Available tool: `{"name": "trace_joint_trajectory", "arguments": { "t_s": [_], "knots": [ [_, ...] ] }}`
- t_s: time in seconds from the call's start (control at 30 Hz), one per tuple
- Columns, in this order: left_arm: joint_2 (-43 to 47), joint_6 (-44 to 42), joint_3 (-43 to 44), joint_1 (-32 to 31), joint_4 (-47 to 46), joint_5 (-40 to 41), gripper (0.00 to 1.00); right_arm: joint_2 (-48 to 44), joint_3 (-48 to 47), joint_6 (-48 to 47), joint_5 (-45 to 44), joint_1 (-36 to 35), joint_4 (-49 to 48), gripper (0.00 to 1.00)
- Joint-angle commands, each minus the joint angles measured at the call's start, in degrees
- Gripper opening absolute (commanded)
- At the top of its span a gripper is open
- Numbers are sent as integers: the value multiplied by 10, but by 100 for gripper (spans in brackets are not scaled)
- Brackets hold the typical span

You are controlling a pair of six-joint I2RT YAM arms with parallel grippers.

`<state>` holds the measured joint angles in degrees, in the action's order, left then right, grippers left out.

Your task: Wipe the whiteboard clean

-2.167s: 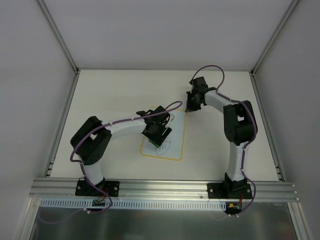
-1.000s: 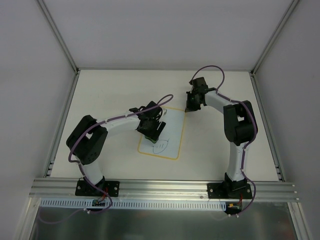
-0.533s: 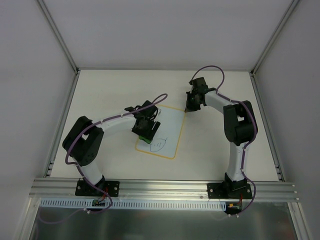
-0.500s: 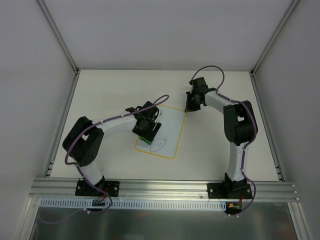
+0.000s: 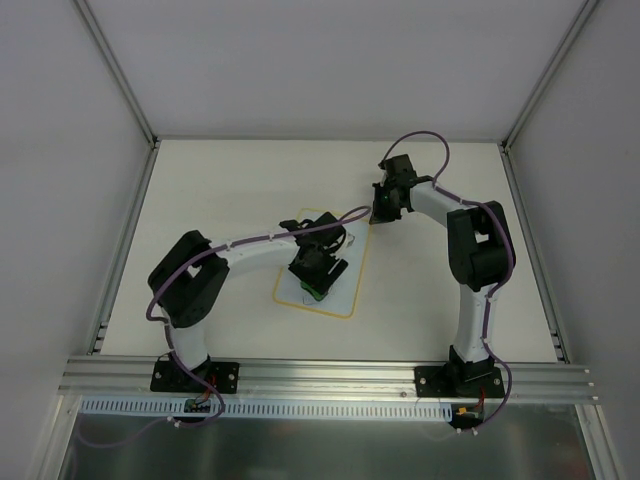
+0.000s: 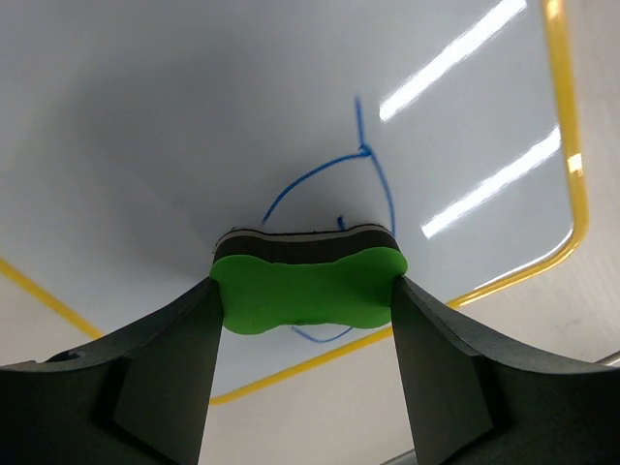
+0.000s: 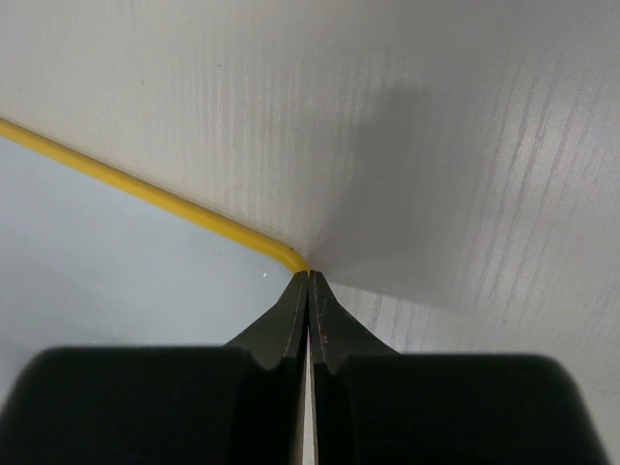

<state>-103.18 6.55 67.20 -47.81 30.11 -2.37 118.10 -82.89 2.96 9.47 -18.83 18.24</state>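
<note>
A pale desk (image 5: 230, 180) is seen from above, with two robot arms bolted at its near edge. The whiteboard (image 5: 350, 284), a small white sheet edged in yellow, is laid flat near the middle of the desk, slightly turned, between the two arms.

The left pincer (image 5: 317, 278) is lowered over the near part of the board. A green eraser (image 6: 305, 289), shaped like a bone, is pinched between its two dark fingers (image 6: 170, 363), and its dark felt side is pressed against the white surface. A blue scribble (image 6: 373, 179), a curved loop with a short upright stroke, is seen just beyond the eraser and partly hidden under it.

The right pincer (image 5: 379, 212) is pressed together with nothing held. Its tip is set against the board's far right rounded corner, right at the yellow border (image 7: 145, 189).
</note>
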Motion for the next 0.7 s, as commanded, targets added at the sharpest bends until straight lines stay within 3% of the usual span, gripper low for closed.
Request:
{"name": "trace_joint_trajectory", "arguments": {
  "t_s": [0.0, 0.27, 0.67],
  "knots": [
    [-58, -7, 50, -23, -9, -12, 21, -16, 13, -1, -7, 3, 12, 0],
    [-113, -19, 152, -24, -8, -11, 21, -21, 17, 0, -8, 4, 12, 0],
    [-153, 0, 186, 1, -7, 54, 20, -16, 18, 3, -6, 3, 13, 0]
  ]
}}
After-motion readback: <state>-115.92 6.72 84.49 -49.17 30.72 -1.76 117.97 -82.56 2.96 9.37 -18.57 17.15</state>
